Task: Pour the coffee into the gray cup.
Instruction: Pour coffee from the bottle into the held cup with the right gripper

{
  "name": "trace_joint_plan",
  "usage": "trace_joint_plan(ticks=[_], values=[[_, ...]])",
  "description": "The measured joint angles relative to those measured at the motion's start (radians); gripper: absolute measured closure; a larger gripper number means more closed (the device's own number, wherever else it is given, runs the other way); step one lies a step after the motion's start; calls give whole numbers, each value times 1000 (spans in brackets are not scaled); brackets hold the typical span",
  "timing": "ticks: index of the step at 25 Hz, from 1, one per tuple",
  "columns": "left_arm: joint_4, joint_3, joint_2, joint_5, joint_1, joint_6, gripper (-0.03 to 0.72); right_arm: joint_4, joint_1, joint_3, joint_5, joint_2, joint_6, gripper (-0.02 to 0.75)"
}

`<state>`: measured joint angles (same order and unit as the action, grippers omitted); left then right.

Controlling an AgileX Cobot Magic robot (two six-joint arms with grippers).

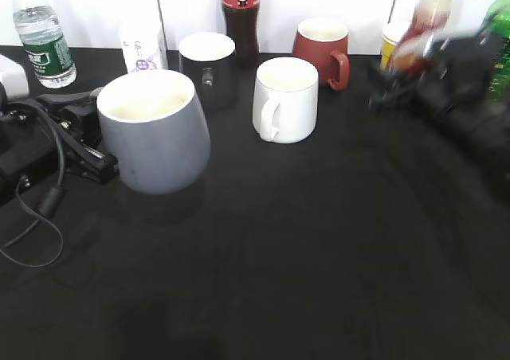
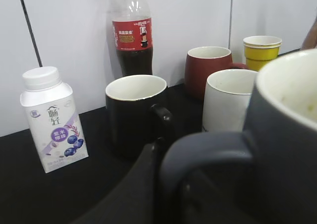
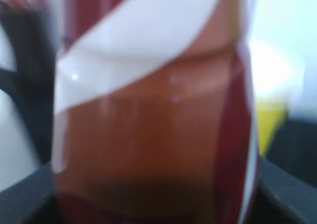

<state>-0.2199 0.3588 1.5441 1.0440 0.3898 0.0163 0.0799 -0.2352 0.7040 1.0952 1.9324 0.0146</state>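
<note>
The gray cup (image 1: 155,133) is at the left above the black table, slightly tilted, cream inside and empty. My left gripper (image 1: 97,161) is shut on its loop handle; in the left wrist view the handle (image 2: 208,152) and cup wall (image 2: 287,135) fill the right side, with my gripper (image 2: 163,159) against the handle. My right gripper (image 1: 402,77), blurred by motion, is shut on the coffee bottle (image 1: 422,21) and holds it raised and leaning at the far right. In the right wrist view the coffee bottle (image 3: 153,115) fills the frame and hides most of my gripper (image 3: 153,206).
Behind the gray cup stand a water bottle (image 1: 44,37), a yogurt carton (image 1: 143,45), a black mug (image 1: 207,69), a cola bottle (image 1: 241,13), a white mug (image 1: 285,99), a red mug (image 1: 323,49), a yellow paper cup (image 1: 390,45) and a green bottle (image 1: 500,49).
</note>
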Motion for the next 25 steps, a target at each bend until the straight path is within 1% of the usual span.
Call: trace_joint_plan(ticks=[2,3,5,7,10,11,13,14,16,19,23,25], values=[[-4,0,0,1,0,0,646,67,-25,-18,-77,-124,0,210],[-18,0,0,1,0,0,646,92,-57,-18,-119,-179,0,210],[-42,0,0,2,0,0,646,104,-136,-18,-195,-252,0,210],[-48,0,0,3,0,0,646,106,-225,-18,-257,-288,0,210],[-123,0,0,12,0,0,646,108,-345,18,-356,-290,0,210],[-135,0,0,12,0,0,646,112,-380,46,-400,-290,-5,211],[-137,0,0,17,0,0,646,115,-428,91,-477,-291,-86,211],[-137,0,0,18,0,0,646,122,-443,105,-506,-291,-140,211],[-142,0,0,18,0,0,646,127,-447,112,-523,-292,-245,211],[-179,0,0,18,0,0,646,127,-447,112,-569,-292,-435,211],[-181,0,0,16,0,0,646,127,-447,112,-570,-292,-646,211],[-181,0,0,-20,0,0,646,127,-447,112,-570,-292,-735,211]])
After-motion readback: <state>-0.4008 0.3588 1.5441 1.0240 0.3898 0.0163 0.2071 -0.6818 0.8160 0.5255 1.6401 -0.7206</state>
